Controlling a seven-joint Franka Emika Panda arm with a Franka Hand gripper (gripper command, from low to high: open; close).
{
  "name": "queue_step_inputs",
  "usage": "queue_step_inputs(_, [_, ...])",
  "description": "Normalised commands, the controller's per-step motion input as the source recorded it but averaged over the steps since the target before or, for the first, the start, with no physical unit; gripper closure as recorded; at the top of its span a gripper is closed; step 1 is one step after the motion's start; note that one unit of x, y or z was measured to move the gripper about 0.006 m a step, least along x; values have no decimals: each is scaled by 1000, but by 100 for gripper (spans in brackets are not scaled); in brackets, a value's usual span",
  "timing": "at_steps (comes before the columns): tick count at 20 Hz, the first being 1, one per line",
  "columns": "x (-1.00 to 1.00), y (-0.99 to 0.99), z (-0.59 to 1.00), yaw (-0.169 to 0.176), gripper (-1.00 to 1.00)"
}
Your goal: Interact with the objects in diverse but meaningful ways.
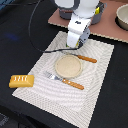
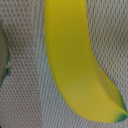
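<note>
The wrist view is filled by a yellow, curved toy banana with a green tip [image 2: 80, 65]. It lies flat on a woven placemat of pale cream mesh [image 2: 25, 100]. The long axis of the banana runs lengthwise through the frame as a bowed line. The body is broad at one end, which is cut off by the frame edge, and narrows to the green tip [image 2: 120, 116] at the other end. At one edge of this view a grey-green curved rim [image 2: 3, 50] is partly visible; it cannot be identified from this view alone.

No fingers of the gripper appear in the wrist view. In the exterior view the white robot arm with its gripper [image 1: 75, 44] hangs low over the far edge of the placemat [image 1: 100, 70]. The gripper body hides its own fingertips and the banana beneath it. Whether the jaws stand apart or together cannot be determined, and contact with the banana cannot be confirmed.

Also on the placemat:
- A round beige plate [image 1: 68, 66] at the centre.
- An orange-handled knife [image 1: 80, 57] just beyond the plate.
- An orange-handled fork [image 1: 65, 80] on the near side of the plate.

An orange-brown toy bun with white stripes [image 1: 21, 80] rests at the placemat's edge toward the exterior view's left, partly over the black table [image 1: 15, 30]. It lies well apart from the gripper.
</note>
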Motion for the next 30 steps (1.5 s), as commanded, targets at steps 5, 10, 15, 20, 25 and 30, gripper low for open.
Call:
queue_step_inputs(5, [-274, 0, -154, 60, 100])
queue_step_inputs(10, [-258, 0, -112, 50, 100])
queue_step_inputs(15, [-23, 74, 781, 4, 100])
queue_step_inputs(20, [-50, -82, 1000, 0, 100])
queue_step_inputs(25, [147, -845, 831, 1, 100])
queue_step_inputs(30, [55, -918, 380, 10, 100])
